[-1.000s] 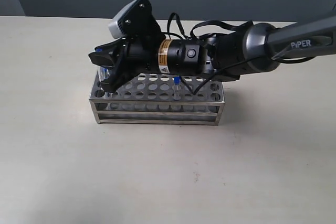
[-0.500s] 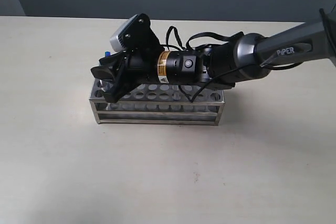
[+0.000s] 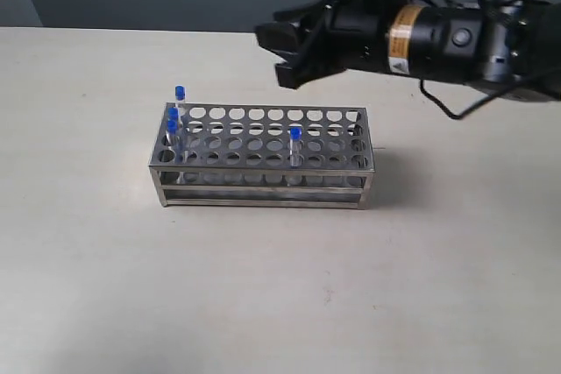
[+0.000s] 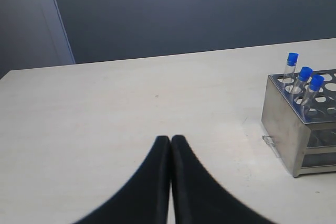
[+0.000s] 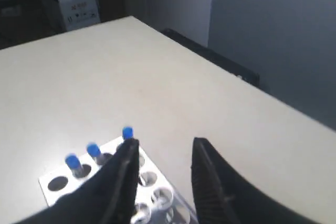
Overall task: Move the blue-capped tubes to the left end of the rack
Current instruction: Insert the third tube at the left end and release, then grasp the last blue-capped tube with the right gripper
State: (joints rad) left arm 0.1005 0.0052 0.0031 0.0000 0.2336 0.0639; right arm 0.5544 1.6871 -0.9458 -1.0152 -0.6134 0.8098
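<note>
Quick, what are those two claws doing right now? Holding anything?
Left gripper: closed, holding nothing.
Right gripper: open, holding nothing.

Soft even light; rack (image 3: 263,188) casts faint shadow; right wrist view blurry.

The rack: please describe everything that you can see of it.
The rack is a long box of shiny metal with open frame sides and a top plate with four rows of round holes. It stands level on the pale table. Three blue-capped tubes stand in holes at its left end, and a fourth tube near the middle of the front row. Nothing else touches it.
</note>
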